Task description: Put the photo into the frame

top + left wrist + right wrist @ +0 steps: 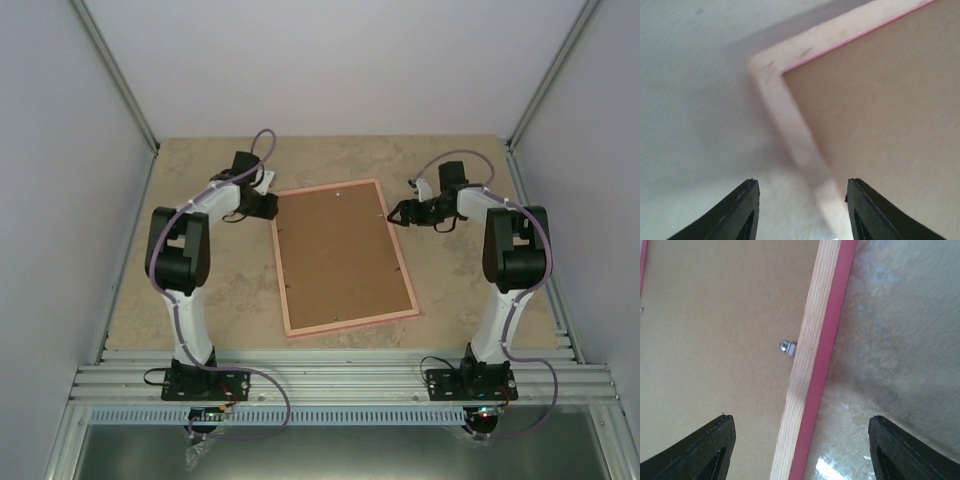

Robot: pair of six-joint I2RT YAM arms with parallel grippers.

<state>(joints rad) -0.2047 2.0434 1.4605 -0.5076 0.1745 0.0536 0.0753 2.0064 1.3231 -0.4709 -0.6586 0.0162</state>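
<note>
Arms bend inward, wrists low beside the frame (pixel 345 318), which lies flat, back up, in the middle of the mottled beige table (pixel 460 290). The left gripper (pixel 272 206) has its jaws apart at the upper-left corner. The right gripper (pixel 396 213) gapes wide across the right rail. A plain brown board (pixel 340 255) fills the pale wood frame with its pink edge.

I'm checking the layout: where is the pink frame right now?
In the overhead view the frame lies flat in the middle of the table, brown backing board up, its far end between the left gripper and the right gripper.
</note>
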